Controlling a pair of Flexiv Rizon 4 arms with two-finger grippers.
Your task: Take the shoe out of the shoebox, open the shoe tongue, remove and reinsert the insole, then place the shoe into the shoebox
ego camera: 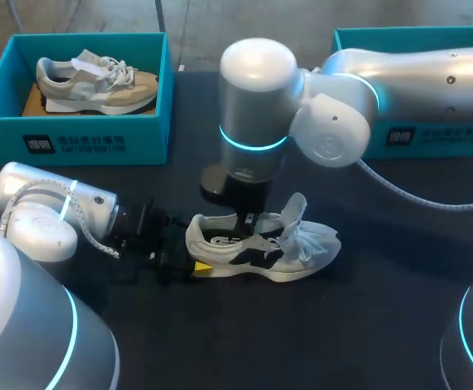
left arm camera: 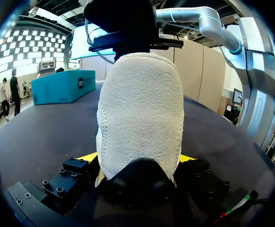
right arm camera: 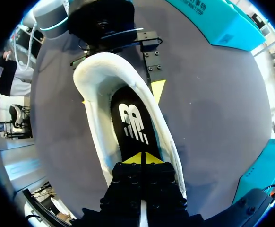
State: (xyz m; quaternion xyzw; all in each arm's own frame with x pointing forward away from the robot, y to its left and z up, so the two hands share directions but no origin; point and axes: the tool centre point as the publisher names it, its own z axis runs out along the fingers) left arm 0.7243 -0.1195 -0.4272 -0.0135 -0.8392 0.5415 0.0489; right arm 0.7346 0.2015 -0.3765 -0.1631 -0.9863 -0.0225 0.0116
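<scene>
Left claw (left arm camera: 137, 160) clenches the heel of the white mesh sneaker (ego camera: 301, 248), right claw (right arm camera: 141, 158) hangs pinched shut over its black insole (right arm camera: 133, 123), blocking the midfoot, teal cardboard shoeboxes (ego camera: 74, 142) behind.

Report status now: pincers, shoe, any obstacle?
Left pincer shut on heel of white sneaker. Right pincer shut, inside sneaker over black insole. Sneaker upright on table, outside both teal shoeboxes.

table (ego camera: 383, 325) dark | white shoe (ego camera: 301, 248) mid | left shoebox (ego camera: 74, 142) far corner | right shoebox (ego camera: 456, 140) far corner
</scene>
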